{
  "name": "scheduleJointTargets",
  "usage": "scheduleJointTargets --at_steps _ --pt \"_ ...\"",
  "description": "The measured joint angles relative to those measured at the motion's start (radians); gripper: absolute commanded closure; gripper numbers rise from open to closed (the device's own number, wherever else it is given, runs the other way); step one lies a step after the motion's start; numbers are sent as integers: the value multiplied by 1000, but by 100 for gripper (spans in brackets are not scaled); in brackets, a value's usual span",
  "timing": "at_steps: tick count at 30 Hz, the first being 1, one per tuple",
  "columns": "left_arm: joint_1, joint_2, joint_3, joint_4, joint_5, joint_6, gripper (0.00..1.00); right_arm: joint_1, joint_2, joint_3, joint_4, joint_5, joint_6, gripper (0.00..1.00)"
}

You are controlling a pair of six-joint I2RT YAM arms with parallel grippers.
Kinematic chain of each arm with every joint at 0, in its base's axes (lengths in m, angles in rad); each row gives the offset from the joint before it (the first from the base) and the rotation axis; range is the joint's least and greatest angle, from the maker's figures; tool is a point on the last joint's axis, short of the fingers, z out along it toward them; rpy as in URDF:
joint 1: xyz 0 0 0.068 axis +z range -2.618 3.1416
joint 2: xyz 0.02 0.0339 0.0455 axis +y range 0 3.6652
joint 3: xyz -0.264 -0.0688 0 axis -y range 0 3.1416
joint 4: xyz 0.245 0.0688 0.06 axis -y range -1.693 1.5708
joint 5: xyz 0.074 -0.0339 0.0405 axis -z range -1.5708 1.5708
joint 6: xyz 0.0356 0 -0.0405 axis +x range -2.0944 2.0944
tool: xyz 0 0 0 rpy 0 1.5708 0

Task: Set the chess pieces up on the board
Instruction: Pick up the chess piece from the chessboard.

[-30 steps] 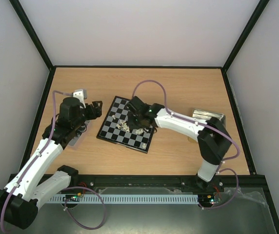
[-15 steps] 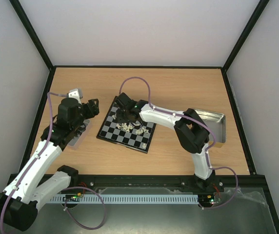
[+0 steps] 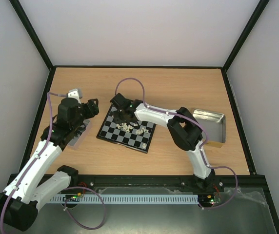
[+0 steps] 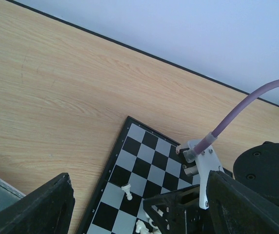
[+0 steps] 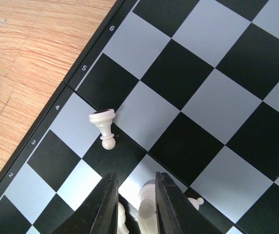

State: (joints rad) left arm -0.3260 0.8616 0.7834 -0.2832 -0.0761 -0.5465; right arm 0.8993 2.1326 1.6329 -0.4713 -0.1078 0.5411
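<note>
The right tool (image 5: pixel 134 195) stands narrowed around a cream chess piece (image 5: pixel 147 207) on the board (image 5: pixel 188 73); whether it grips, I cannot tell. The left tool (image 4: pixel 138 197) gapes wide and empty over the desk (image 4: pixel 56 97).

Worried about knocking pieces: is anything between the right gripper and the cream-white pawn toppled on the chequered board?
Nothing visible: bare chequered board squares separate the right gripper from the cream-white pawn. Another white piece sits between its fingers.
</note>
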Motion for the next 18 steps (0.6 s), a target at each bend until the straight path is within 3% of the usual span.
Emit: scheduleJointTargets --at_steps 18 --pt "2 0 -4 0 0 -1 25 0 13 12 -32 13 -1 80"
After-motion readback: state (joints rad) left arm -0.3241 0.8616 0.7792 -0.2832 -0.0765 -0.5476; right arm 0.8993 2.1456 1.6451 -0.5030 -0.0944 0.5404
